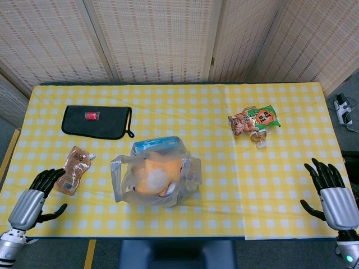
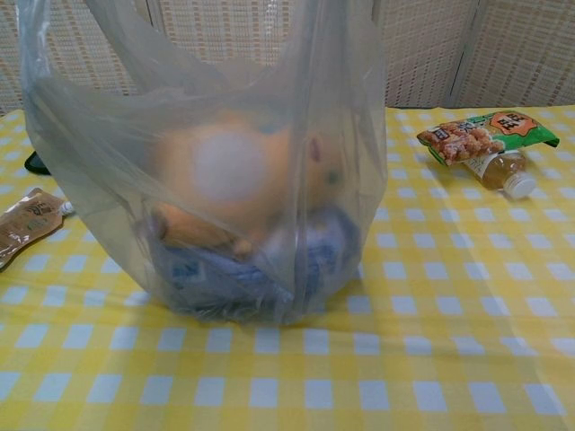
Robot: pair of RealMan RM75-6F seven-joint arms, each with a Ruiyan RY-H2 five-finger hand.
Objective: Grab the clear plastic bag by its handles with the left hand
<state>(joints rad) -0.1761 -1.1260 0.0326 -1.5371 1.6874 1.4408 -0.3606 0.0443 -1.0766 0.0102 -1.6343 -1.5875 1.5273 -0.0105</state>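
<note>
The clear plastic bag stands near the table's front edge, holding an orange round thing and a blue packet. In the chest view the bag fills the left and middle, its handles rising out of the top of the frame. My left hand hovers at the front left corner, fingers spread and empty, well left of the bag. Over at the front right corner my right hand is likewise spread and holds nothing. Neither hand shows in the chest view.
A brown pouch lies just beyond my left hand. A black zip case with a red item sits at the back left. A snack packet lies on a small bottle at the right.
</note>
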